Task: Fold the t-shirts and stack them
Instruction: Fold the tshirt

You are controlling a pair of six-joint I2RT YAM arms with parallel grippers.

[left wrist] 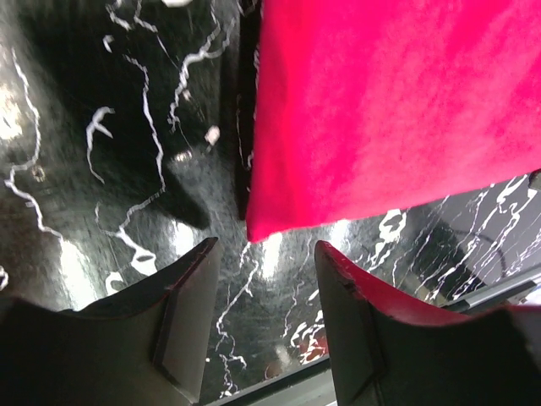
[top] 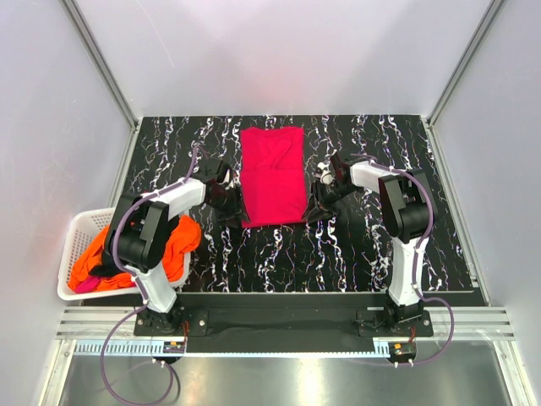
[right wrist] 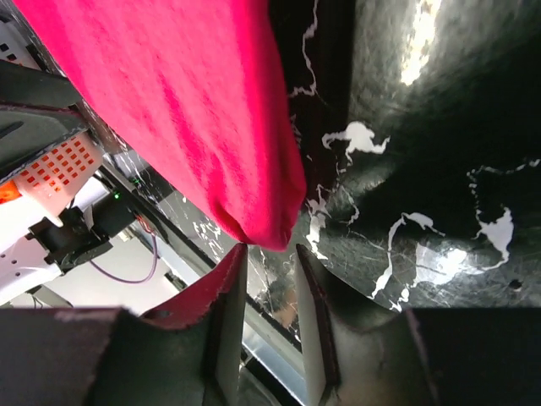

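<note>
While the magenta-red t-shirt [top: 272, 176] lies flat as a folded rectangle on the far middle of the black marbled bench [top: 363, 254], a gripper sits low at each of its near corners. The left gripper [left wrist: 266, 288] stands wide at the near left corner with nothing between its fingers [left wrist: 190, 296]; the cloth's corner lies just beyond the gap. The right gripper [right wrist: 270, 254] is at the near right corner with its jaws narrow, bare bench showing between them, and the shirt's corner meets the tip of one finger. At the left edge a white basket [top: 72, 245] holds an orange t-shirt [top: 179, 238] spilling over its rim and a pink t-shirt [top: 84, 286].
</note>
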